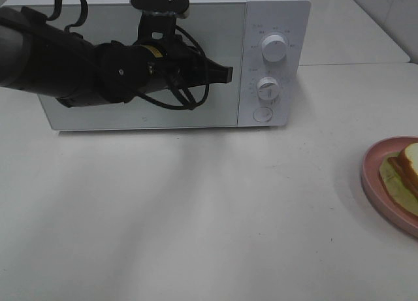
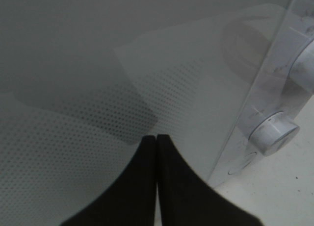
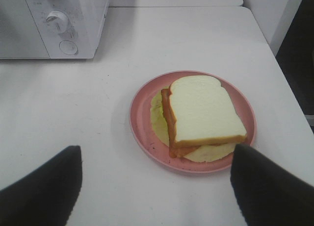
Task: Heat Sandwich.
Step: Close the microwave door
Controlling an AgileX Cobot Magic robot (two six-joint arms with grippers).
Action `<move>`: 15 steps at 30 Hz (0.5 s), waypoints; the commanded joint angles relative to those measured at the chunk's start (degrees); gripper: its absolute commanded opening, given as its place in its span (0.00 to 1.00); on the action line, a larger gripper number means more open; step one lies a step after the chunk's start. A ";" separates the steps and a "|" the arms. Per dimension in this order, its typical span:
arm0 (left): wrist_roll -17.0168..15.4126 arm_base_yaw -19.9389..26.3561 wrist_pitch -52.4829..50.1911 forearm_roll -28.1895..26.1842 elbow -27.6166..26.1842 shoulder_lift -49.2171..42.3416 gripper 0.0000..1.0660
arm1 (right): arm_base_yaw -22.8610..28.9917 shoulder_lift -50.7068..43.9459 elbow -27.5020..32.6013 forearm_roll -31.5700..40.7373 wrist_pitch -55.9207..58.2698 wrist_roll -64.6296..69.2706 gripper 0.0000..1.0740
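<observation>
The sandwich (image 3: 203, 113), white bread over reddish and pale yellow-green filling, lies on a round pink plate (image 3: 142, 130); it also shows at the right edge of the high view (image 1: 406, 167). The white microwave (image 1: 274, 14) stands at the back with its door closed. My left gripper (image 1: 227, 73) is shut and empty, its tips right in front of the door glass near the door's right edge; in the left wrist view (image 2: 156, 138) the fingers press together. My right gripper (image 3: 157, 187) is open and empty, above the table just short of the plate.
Two knobs (image 1: 273, 47) (image 1: 268, 88) and a round button (image 1: 262, 114) sit on the microwave's control panel. The white table's right edge (image 3: 289, 103) runs close beside the plate.
</observation>
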 commanded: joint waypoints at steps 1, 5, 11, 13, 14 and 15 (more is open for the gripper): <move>-0.11 -0.11 3.84 -0.57 -0.34 -1.66 0.00 | -0.46 -1.55 0.17 -0.11 -0.74 0.52 0.70; -0.11 -0.17 7.05 -0.57 3.55 -4.76 0.00 | -0.46 -1.55 0.17 -0.11 -0.74 0.52 0.70; -0.17 -0.17 15.53 -0.57 7.22 -9.28 0.00 | -0.46 -1.55 0.17 -0.11 -0.74 0.52 0.70; -0.17 -0.06 26.81 0.29 7.62 -11.40 0.04 | -0.46 -1.55 0.17 -0.11 -0.74 0.52 0.70; -0.17 -0.06 29.45 1.03 7.62 -11.86 0.08 | -0.46 -1.55 0.17 -0.11 -0.74 0.52 0.70; -0.17 -0.06 29.45 1.03 7.62 -11.86 0.08 | -0.46 -1.55 0.17 -0.11 -0.74 0.52 0.70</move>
